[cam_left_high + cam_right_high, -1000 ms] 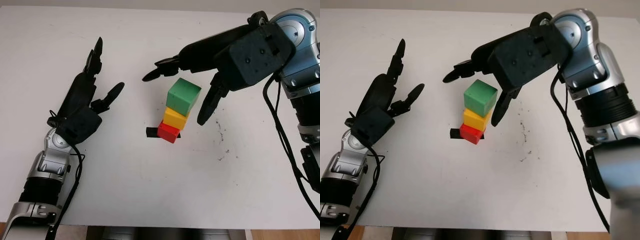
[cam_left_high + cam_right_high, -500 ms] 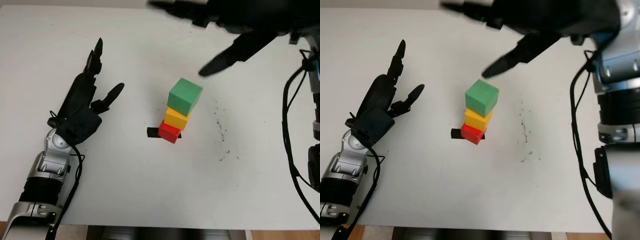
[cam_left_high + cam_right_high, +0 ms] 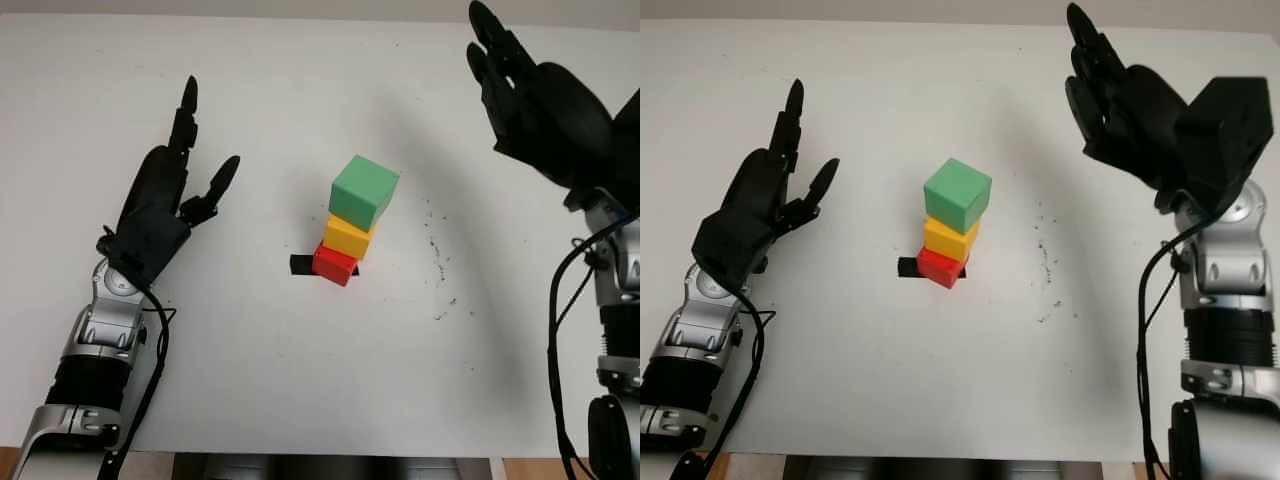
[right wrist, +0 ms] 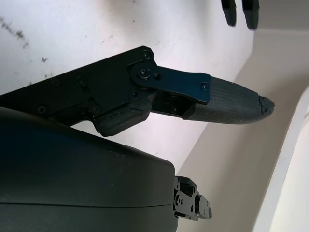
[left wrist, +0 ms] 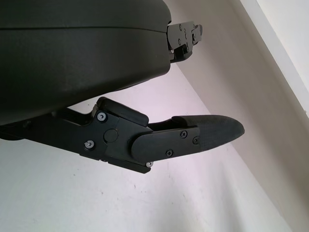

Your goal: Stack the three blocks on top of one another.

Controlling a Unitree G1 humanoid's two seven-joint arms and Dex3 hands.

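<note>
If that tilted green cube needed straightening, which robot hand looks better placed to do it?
Probably the left robot hand: open, level with the stack beside it. The right robot hand is open but raised toward the far table edge. The green cube sits skewed atop the yellow block and red block.

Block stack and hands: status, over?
Left hand open, left of stack. Right hand open, raised far right. Green block on yellow block on red block. Nothing obstructing.
</note>
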